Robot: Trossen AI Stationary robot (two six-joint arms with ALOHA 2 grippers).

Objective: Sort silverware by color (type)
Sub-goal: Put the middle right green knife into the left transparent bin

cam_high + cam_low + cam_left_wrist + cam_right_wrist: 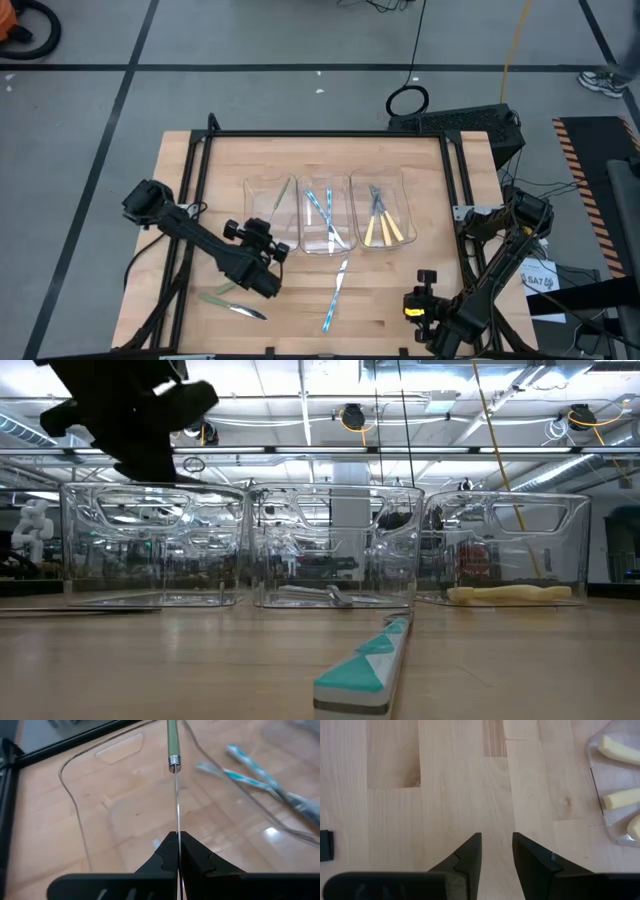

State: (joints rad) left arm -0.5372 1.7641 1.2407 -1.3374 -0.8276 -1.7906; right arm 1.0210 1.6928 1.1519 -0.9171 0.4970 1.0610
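Three clear bins stand side by side mid-table: the left bin [262, 190], the middle bin [325, 215] with light-blue-handled silverware [250, 777], and the right bin [385, 212] with yellow-handled silverware [620, 797]. My left gripper [268, 224] is shut on a green-handled piece [283, 194], which it holds over the left bin. My right gripper [426, 278] hangs open over bare wood near the front right, with nothing between its fingers [470, 852]. My left gripper pinches the thin metal end [177, 822] of the green-handled piece between its two fingertips [192, 847]. The fingers slant down toward the table's far side and lie along the piece. The green handle [172, 742] sticks out ahead of them, lifted clear above the left bin.
Loose silverware lies on the wood near the front: green-handled pieces [216, 297] at the front left, and a light-blue-handled piece [341, 274] [329, 312] in front of the middle bin, close in the low view [365, 670]. A black frame [330, 134] edges the table.
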